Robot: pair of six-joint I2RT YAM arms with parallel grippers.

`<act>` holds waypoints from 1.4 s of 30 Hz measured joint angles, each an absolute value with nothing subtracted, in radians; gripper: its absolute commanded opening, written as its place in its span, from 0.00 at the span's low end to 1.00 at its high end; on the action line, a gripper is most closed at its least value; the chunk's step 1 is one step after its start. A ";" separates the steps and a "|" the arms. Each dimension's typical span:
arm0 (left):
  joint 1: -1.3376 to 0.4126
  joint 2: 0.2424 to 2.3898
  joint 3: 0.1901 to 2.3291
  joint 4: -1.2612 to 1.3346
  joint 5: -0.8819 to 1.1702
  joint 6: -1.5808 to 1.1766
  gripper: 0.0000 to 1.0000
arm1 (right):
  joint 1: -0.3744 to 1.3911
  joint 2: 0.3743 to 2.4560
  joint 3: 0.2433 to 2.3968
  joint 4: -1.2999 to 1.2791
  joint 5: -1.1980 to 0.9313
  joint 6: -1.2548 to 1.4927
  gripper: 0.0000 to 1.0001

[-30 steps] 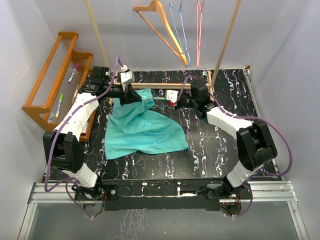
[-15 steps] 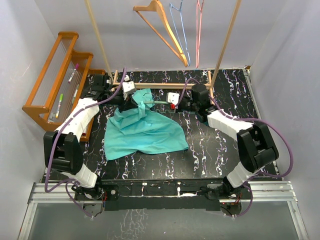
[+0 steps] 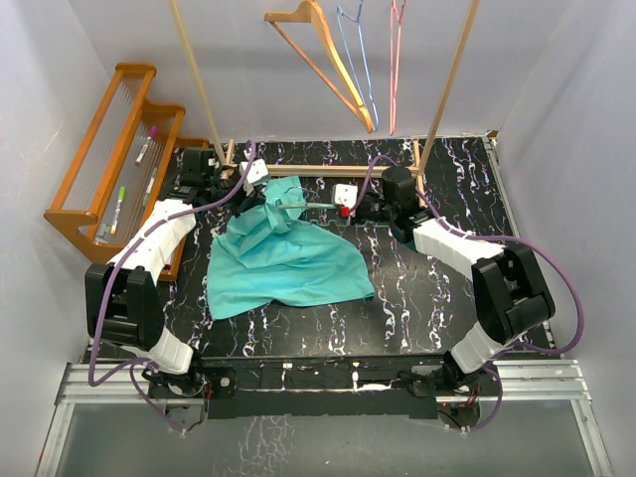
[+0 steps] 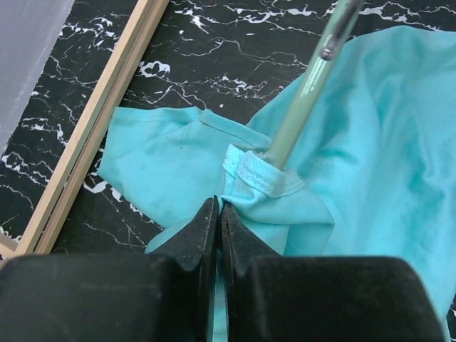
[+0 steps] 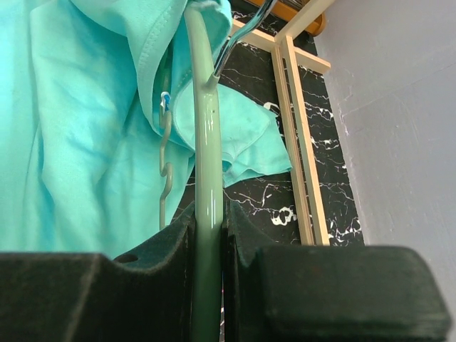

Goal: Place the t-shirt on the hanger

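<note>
The plain teal-green short-sleeved cloth t-shirt [image 3: 288, 263] lies mostly flat and crumpled on the black white-veined table [image 3: 427, 288]. Only its far end is gathered and raised, towards the back of the table.

There, the pale mint-green slim plastic clothes hanger [image 4: 299, 100] has one arm poked into a banded opening [image 4: 253, 178] that looks like the neckline, though I cannot rule out a sleeve hem. The rest of that arm stands clear of the cloth. In the right wrist view its metal hook [image 5: 246, 28] is bare and outside the shirt.

The left pincer [image 4: 218, 214] is clamped tight on a fold of fabric just beside that band and holds the opening up. The right pincer [image 5: 208, 224] is closed around the hanger's arm and aims it across at the shirt.

As I judge it, the threading has only begun. One tip is inside, no shoulder sits on the hanger, and the body and sleeves rest on the table. The hanger must go further in, both shoulders must be seated, and the hook must come out at the neck.

Behind them runs a light wooden rail [image 3: 328, 171]. A thick orange wooden hanger [image 3: 323, 60] hangs above it. A slatted wooden rack [image 3: 99, 169] stands at the left.
</note>
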State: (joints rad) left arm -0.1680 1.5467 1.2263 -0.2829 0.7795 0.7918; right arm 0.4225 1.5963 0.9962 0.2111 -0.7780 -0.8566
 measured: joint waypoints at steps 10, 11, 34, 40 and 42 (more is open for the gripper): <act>-0.168 1.547 1.227 -0.270 0.785 0.765 0.15 | 0.422 1.596 0.997 0.205 -0.788 -0.847 0.08; -0.170 1.547 1.227 -0.275 0.790 0.765 0.17 | 0.422 1.596 0.997 0.205 -0.789 -0.846 0.08; -0.215 1.596 1.235 -0.335 0.838 0.800 0.21 | 0.421 1.592 0.997 0.181 -0.798 -0.832 0.08; -0.225 1.596 1.235 -0.316 0.847 0.792 0.19 | 0.413 1.575 0.997 0.165 -0.799 -0.831 0.08; -0.227 1.596 1.235 -0.312 0.850 0.784 0.19 | 0.410 1.572 0.997 0.160 -0.801 -0.828 0.08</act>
